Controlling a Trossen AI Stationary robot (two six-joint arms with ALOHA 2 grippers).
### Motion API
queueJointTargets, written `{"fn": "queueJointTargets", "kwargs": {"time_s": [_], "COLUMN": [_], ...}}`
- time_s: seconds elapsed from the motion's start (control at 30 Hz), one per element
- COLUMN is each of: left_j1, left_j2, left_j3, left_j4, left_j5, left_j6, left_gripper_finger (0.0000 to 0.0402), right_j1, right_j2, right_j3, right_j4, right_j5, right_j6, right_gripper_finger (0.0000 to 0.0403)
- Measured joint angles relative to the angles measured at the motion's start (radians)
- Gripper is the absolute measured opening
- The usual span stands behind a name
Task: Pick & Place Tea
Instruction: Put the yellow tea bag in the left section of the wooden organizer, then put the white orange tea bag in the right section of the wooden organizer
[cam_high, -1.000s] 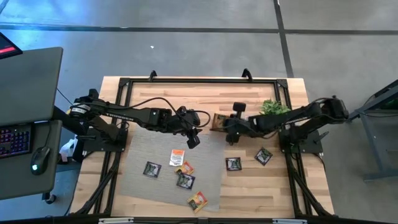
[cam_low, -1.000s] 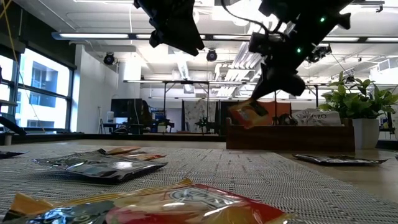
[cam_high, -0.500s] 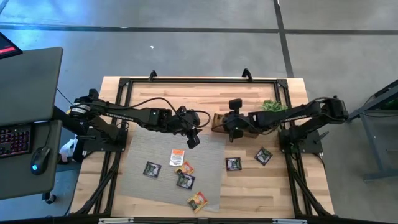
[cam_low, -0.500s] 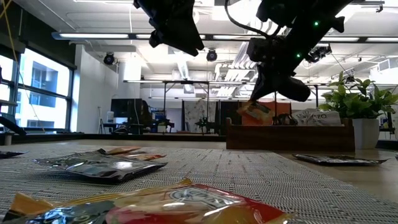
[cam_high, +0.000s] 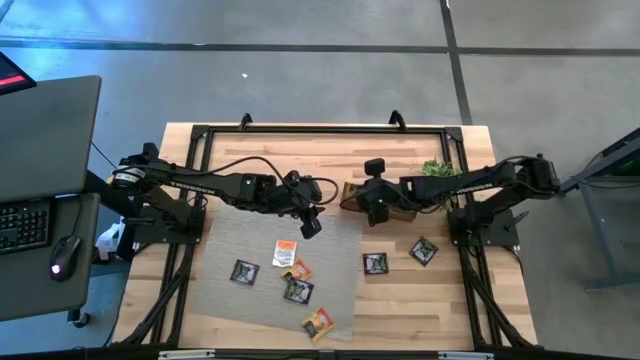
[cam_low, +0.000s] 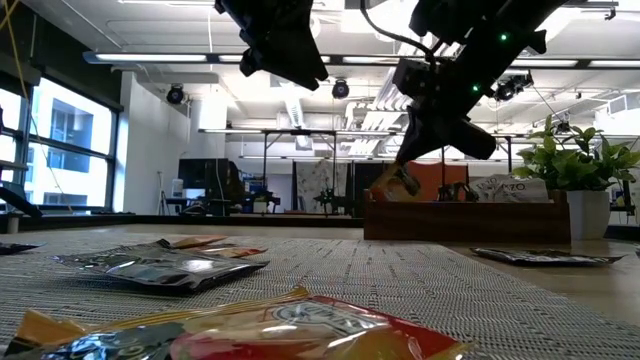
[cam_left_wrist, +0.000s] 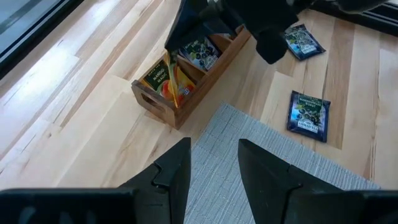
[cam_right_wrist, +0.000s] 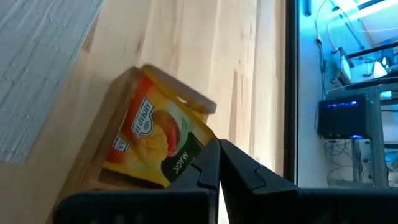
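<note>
My right gripper (cam_high: 372, 207) is shut on an orange tea sachet (cam_right_wrist: 152, 140) over the left end of the long wooden tray (cam_high: 351, 193). The left wrist view shows that sachet (cam_left_wrist: 170, 78) standing on edge in the tray's end compartment, beside others. My left gripper (cam_high: 311, 226) hovers open above the grey mat, touching nothing. Several loose sachets lie flat on the mat: a white-orange one (cam_high: 285, 253), a black one (cam_high: 244, 271) and an orange one (cam_high: 318, 322). Two black sachets (cam_high: 375, 263) (cam_high: 423, 250) lie on the bare wood. My right gripper pinches the orange sachet between its two fingers at the dark-printed edge (cam_right_wrist: 185, 163). The fingers come from above, slanting down. The sachet hangs tilted below them, its lower part inside the tray's end compartment (cam_low: 397, 182). Whether it rests on the tray's floor, I cannot tell.
A small green plant (cam_high: 438, 170) in a white pot stands at the tray's right end, under my right arm. The grey mat (cam_high: 230, 240) covers the table's middle. Black frame rails run along the far and side edges. Bare wood lies free near the near edge.
My right gripper has carried the orange sachet toward the table's far edge, over the tray's left end. The sachet's lower part, earlier in front of the tray's near wall, now dips behind it. My left arm has kept still.
</note>
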Motion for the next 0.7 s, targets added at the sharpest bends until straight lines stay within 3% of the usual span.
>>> {"fn": "queueJointTargets", "kwargs": {"time_s": [0.17,0.43,0.7], "left_j1": [0.000,0.000,0.000], "left_j2": [0.000,0.000,0.000], "left_j3": [0.000,0.000,0.000], "left_j4": [0.000,0.000,0.000], "left_j5": [0.000,0.000,0.000], "left_j6": [0.000,0.000,0.000], "left_gripper_finger": [0.0131,0.0131,0.0131], "right_j1": [-0.029,-0.055,-0.054], "right_j2": [0.000,0.000,0.001], "right_j3": [0.000,0.001,0.001], "right_j4": [-0.042,-0.040,0.127], "right_j5": [0.017,-0.122,-0.129], "right_j6": [0.011,0.007,0.012], "right_gripper_finger": [0.0004,0.0047,0.0101]}}
